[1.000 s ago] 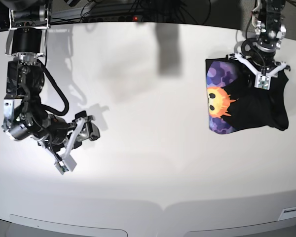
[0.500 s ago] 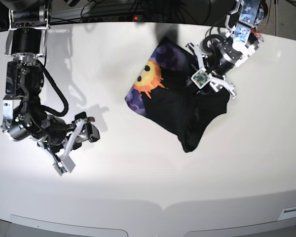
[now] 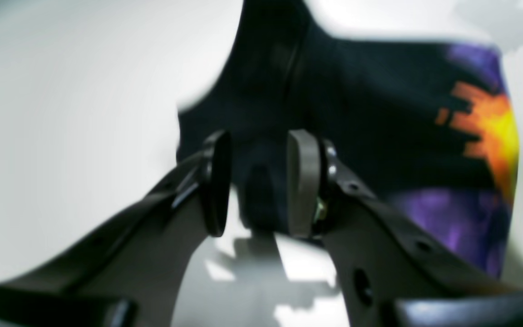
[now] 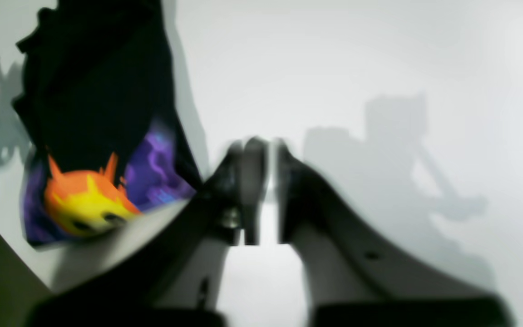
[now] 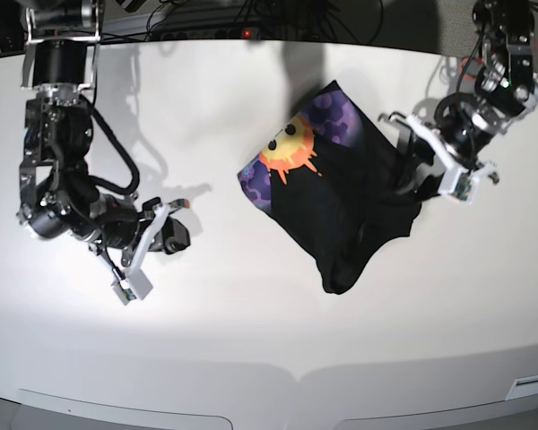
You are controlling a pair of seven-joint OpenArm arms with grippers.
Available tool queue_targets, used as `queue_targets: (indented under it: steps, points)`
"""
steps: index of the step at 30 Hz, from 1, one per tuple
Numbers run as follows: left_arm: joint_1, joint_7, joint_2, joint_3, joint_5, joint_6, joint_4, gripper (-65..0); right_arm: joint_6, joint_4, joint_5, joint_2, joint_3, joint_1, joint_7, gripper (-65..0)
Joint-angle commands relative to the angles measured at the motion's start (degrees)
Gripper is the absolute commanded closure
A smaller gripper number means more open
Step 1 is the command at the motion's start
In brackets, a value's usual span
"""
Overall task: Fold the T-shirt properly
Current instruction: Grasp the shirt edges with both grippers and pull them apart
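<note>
The black T-shirt [image 5: 350,210] lies crumpled on the white table [image 5: 251,340], right of centre, with its sun face on purple print [image 5: 291,148] turned up at the far left corner. My left gripper [image 5: 409,176] is at the shirt's right edge. In the left wrist view it [image 3: 257,186] is open, its pads [image 3: 298,181] apart on either side of a fold of black cloth [image 3: 325,91]. My right gripper [image 5: 177,236] is shut and empty, well left of the shirt. In the right wrist view it [image 4: 271,190] hovers over bare table, with the shirt [image 4: 93,104] at upper left.
Cables and a power strip [image 5: 206,27] run along the table's back edge. The table's front edge [image 5: 278,381] curves across the bottom. A white label [image 5: 529,390] sits at the front right corner.
The left gripper has moved right and toward the front to the shirt's right edge, and its jaws now stand apart. The shirt has settled slightly rightward. The right arm has shifted a little.
</note>
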Motion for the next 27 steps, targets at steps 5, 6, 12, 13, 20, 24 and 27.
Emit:
queue_targets:
  steps: [5,6,12,13,20,24,27]
  points:
    - [6.0,-4.3,-0.3,-1.7,-0.9,10.1,-1.0,-16.3,2.1,-0.4,-6.4,-2.2,-1.0,-0.6,9.2,0.0]
    - [6.4,-5.6,-0.3,-1.7,-0.9,10.6,-1.9,-13.1,2.1,-1.7,-7.8,-2.3,-1.9,-0.6,10.1,0.0]
    - [2.3,-6.4,0.0,-1.7,-3.9,11.0,-11.4,0.0,2.1,-13.6,-14.8,-2.2,-8.7,0.2,19.3,0.0]
    - [1.1,-6.0,0.0,-1.7,-4.9,11.0,-13.5,0.0,2.1,-15.1,-15.3,-2.3,-9.6,0.4,20.6,0.0]
    - [-7.1,-3.2,0.5,-1.1,-8.5,8.8,-24.8,0.0,2.1,-19.8,-18.4,-6.5,-13.4,1.8,21.5,0.0]
    - [-9.6,-1.5,1.6,1.1,-8.4,8.6,-25.3,0.0,2.7,-19.8,-18.3,-9.2,-13.3,1.4,18.4,0.0]
    - [-10.9,-1.6,1.9,2.3,-8.5,8.6,-25.3,0.0,4.6,-19.1,-18.3,-10.6,-13.3,0.4,14.3,0.0]
